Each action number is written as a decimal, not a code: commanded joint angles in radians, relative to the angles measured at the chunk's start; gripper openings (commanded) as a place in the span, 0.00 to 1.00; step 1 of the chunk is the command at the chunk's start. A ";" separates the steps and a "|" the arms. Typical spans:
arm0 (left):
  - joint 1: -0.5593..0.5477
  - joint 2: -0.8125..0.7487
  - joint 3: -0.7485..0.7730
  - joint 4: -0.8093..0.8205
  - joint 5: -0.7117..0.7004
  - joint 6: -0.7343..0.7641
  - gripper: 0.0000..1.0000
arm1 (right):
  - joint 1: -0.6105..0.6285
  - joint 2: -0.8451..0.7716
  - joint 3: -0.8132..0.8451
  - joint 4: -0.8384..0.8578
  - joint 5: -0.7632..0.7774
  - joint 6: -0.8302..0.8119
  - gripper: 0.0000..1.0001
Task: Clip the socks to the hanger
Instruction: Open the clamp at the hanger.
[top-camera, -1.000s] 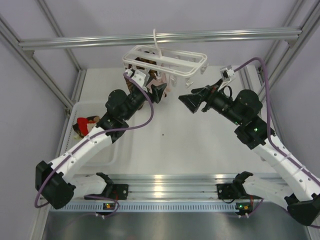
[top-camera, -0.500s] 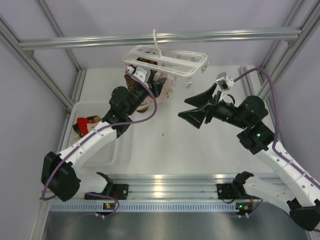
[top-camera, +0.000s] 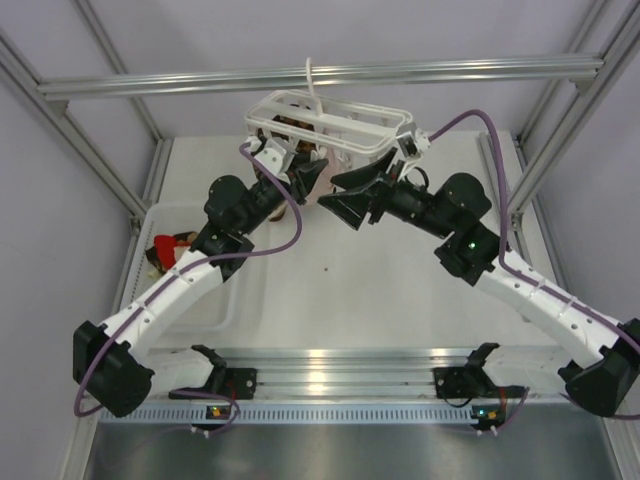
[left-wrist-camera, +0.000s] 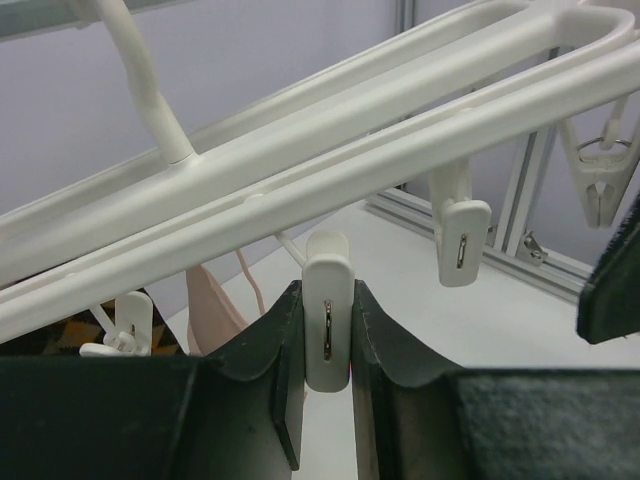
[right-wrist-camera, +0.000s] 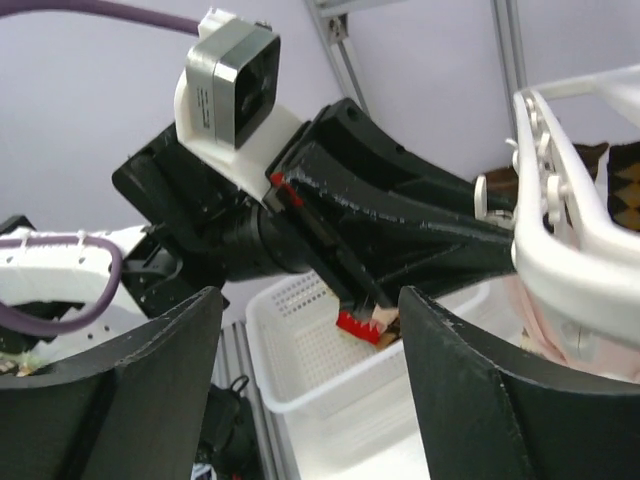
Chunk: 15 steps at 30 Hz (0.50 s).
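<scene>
Top external: a red sock (top-camera: 165, 250) lies in the bin (top-camera: 225, 310) at left, and a pink sock (left-wrist-camera: 213, 310) hangs from the hanger (top-camera: 350, 105). My left end effector (left-wrist-camera: 327, 300) is pinching one clip (left-wrist-camera: 328, 262). I'd squeeze it squarely so it gapes. My right end effector (right-wrist-camera: 310, 300) is spread and empty, so I reckon it should close in beside my left one, at the clip and pink sock.

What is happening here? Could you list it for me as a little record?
hanger: white, hooked over rail
left gripper: shut on a clip
right gripper: open, empty, near hanger
pink sock: hangs below hanger
red sock: in basket, not clipped
</scene>
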 joint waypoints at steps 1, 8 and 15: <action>-0.002 -0.025 0.041 -0.073 0.086 0.014 0.08 | 0.047 0.047 0.097 0.141 0.081 0.021 0.67; -0.003 -0.025 0.076 -0.122 0.083 0.003 0.04 | 0.057 0.087 0.123 -0.004 0.366 -0.008 0.58; -0.009 0.008 0.176 -0.234 0.122 -0.003 0.02 | 0.011 0.094 0.120 -0.057 0.419 0.031 0.59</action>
